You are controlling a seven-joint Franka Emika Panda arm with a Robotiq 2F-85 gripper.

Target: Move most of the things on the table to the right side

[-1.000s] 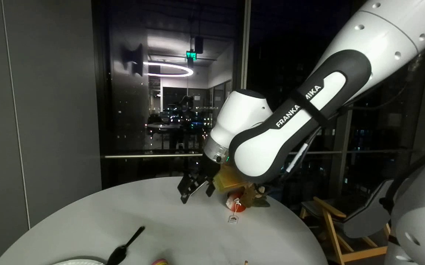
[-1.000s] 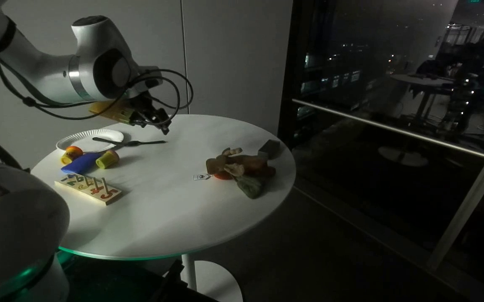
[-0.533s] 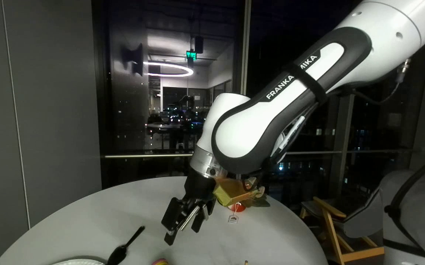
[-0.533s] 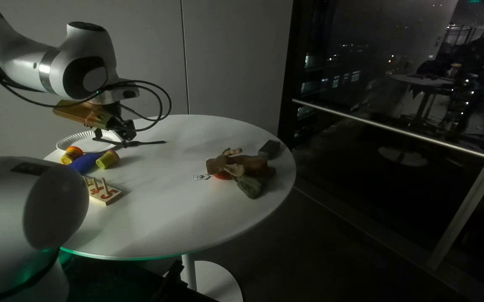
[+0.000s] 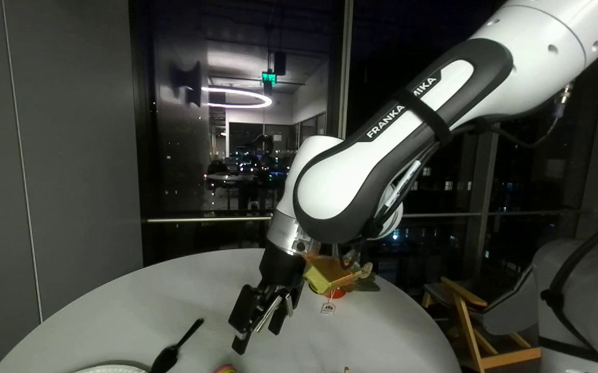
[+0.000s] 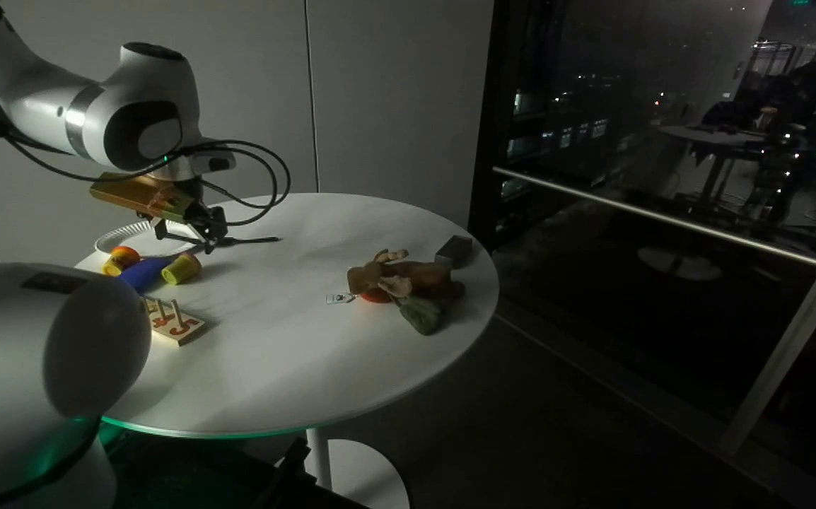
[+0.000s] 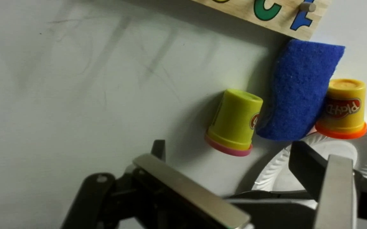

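Note:
My gripper (image 7: pixel 231 154) is open and empty, pointing down over the table near the plate; it also shows in both exterior views (image 5: pixel 257 336) (image 6: pixel 185 239). A yellow tub with a pink lid (image 7: pixel 234 121) lies between and beyond the fingertips in the wrist view, also seen in an exterior view (image 6: pixel 182 268). A blue sponge (image 7: pixel 298 92) lies beside it. A yellow tub with an orange lid (image 7: pixel 344 105) is on the sponge's far side. A wooden number board with pegs (image 6: pixel 189 329) is partly hidden by the arm. A black utensil (image 5: pixel 167 357) lies by the paper plate (image 7: pixel 272 168).
A pile of toys (image 6: pixel 408 279) with a tag, a green piece (image 6: pixel 422 314) and a grey block (image 6: pixel 454 251) lies across the round white table (image 6: pixel 295 339). An orange-yellow box (image 5: pixel 327 277) is fixed at my wrist. A wall and window stand behind the table.
My gripper has come down and swung away from the toy pile toward the tubs and plate, then slowed, sinking slightly in the last half second. The table objects have not moved.

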